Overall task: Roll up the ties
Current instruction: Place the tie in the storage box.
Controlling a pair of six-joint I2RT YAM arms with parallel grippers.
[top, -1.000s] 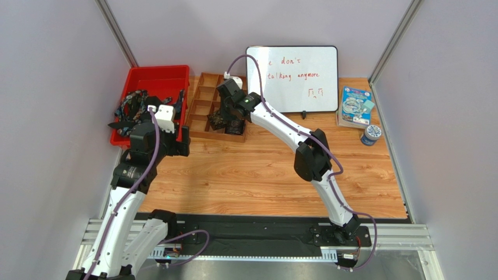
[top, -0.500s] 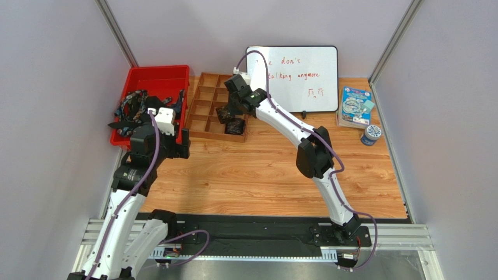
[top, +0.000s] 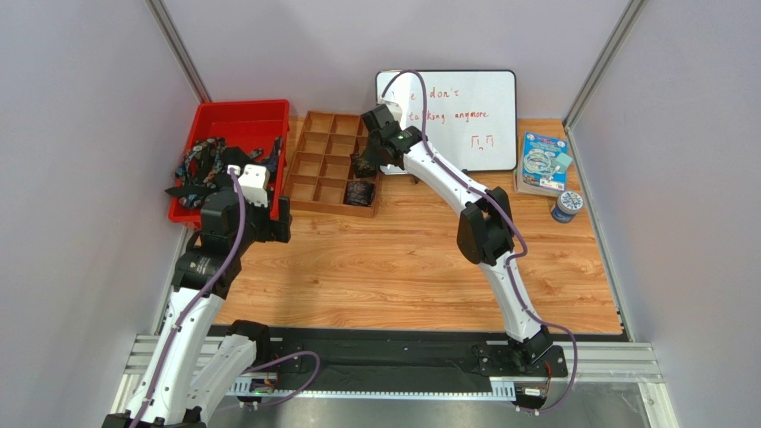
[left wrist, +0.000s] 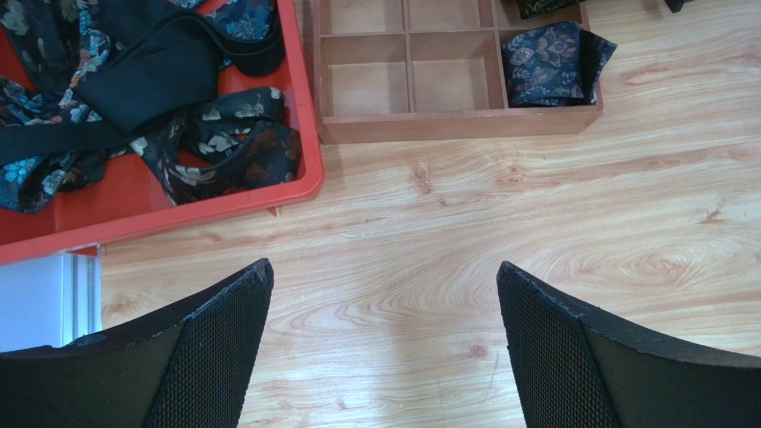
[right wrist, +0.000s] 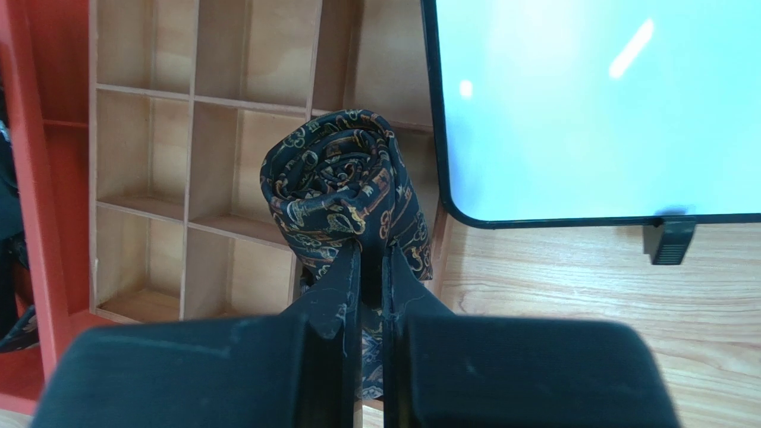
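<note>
Left claw [left wrist: 384, 267] hangs released over the table [left wrist: 625, 223] at the frame's left, beside the red bin [left wrist: 308, 134] with its heap of loose ties [left wrist: 134, 98]. At upper centre, the tray [left wrist: 447, 125] has one coil [left wrist: 554, 62] in its near right cell. Right claw [right wrist: 371, 254] clenches a rolled tie [right wrist: 335, 178] above the tray's right column. Stowing seems to be in hand; next, lower it squarely into a free cell and let go. Dividers crowd it and the whiteboard [right wrist: 589, 107] edge sits just to the right, but there is room above.

White arm links [top: 438, 178] with black joints [top: 482, 236], purple cables [top: 238, 214] running alongside, and black mesh-textured tool fingers [left wrist: 554, 357]
</note>
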